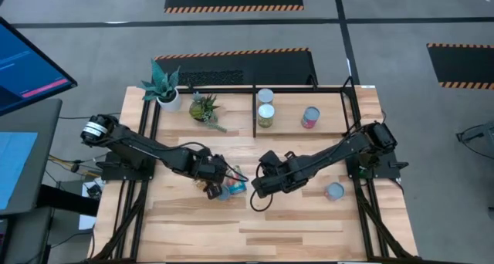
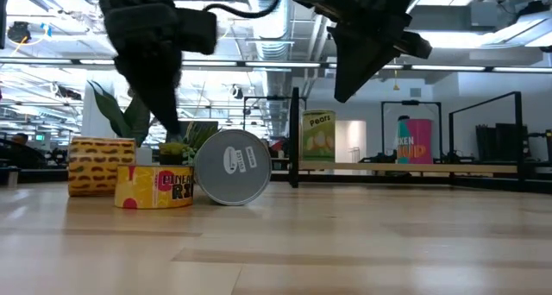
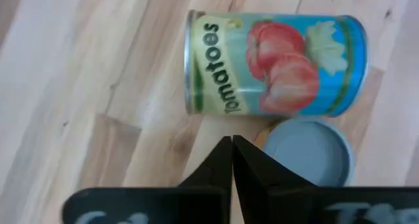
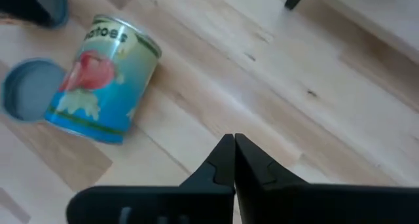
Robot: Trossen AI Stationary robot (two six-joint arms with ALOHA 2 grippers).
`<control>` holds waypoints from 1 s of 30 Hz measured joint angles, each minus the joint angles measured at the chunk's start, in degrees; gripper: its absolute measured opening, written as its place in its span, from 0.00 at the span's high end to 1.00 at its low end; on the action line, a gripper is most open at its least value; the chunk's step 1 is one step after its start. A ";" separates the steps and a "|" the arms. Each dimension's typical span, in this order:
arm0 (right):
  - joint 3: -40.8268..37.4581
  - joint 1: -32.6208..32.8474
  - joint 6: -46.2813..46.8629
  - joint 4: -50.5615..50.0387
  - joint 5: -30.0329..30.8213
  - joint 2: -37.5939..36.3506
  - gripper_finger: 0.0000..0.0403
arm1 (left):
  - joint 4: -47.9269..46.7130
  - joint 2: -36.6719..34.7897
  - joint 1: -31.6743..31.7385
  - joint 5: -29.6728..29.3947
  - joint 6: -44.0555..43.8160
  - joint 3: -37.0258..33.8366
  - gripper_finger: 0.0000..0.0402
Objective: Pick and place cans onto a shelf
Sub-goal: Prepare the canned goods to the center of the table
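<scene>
Wood desk [image 1: 293, 225]: carries the shelf [image 1: 255, 113] along its far edge.
Shelf cans: two near the middle bar [image 1: 265, 110], a pink one [image 1: 310, 117] further right.
Tomato can [image 3: 275, 63]: on its side mid-desk, touching an upright grey-topped can [image 3: 306, 150].
Left end effector [image 3: 232, 160]: closed, empty, over those cans.
Right end effector [image 4: 234, 157]: closed, empty, just beside them.
Lone can [image 1: 334, 191]: upright near the right edge.

The tipped tin [image 3: 272, 63] has a blue label with red tomatoes; the shelf [image 1: 255, 110] has black bars.
</scene>
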 joint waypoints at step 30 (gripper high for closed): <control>16.49 10.37 0.72 -6.69 5.80 0.00 0.95 | -0.10 2.21 6.08 4.85 7.63 1.14 1.00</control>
